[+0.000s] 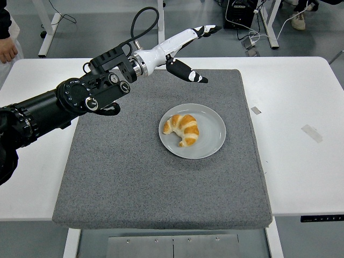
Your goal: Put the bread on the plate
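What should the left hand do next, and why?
Probably just withdraw toward the left edge and rest. The croissant lies on the plate, nothing touching it, and the left hand is open, raised above the mat's far side, holding nothing. The placing looks done.

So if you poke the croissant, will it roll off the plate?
Probably not. The croissant is a curved crescent lying flat, so it would likely slide rather than roll. The plate looks smooth, so sliding seems easy. Its flaky-looking crust suggests it is light and would squash or crumble if squeezed.
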`<action>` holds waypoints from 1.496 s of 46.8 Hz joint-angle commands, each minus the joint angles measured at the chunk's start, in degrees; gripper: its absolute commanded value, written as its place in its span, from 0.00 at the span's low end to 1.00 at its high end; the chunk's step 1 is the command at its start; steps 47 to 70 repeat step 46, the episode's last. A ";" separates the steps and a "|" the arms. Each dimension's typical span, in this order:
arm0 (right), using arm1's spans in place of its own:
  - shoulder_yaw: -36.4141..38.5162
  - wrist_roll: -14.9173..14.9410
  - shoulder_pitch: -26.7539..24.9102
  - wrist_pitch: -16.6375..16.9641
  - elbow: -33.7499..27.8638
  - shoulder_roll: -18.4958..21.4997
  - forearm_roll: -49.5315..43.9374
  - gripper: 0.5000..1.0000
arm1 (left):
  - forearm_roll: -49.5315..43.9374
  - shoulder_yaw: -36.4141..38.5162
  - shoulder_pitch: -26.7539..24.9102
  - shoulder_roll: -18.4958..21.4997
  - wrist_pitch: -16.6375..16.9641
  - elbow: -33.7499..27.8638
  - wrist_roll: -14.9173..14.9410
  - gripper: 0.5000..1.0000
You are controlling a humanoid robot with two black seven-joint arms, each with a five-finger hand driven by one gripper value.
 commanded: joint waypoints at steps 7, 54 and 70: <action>0.01 -0.09 0.01 0.00 0.00 0.00 0.00 1.00 | -36.96 -18.51 7.93 1.89 -0.65 0.04 6.02 0.98; 0.01 0.00 -0.26 0.00 0.09 0.00 0.00 1.00 | -41.27 -52.64 22.97 3.21 -1.88 -0.13 14.90 0.98; 0.01 0.00 -0.26 0.00 0.09 0.00 0.00 1.00 | -41.27 -52.64 22.97 3.21 -1.88 -0.13 14.90 0.98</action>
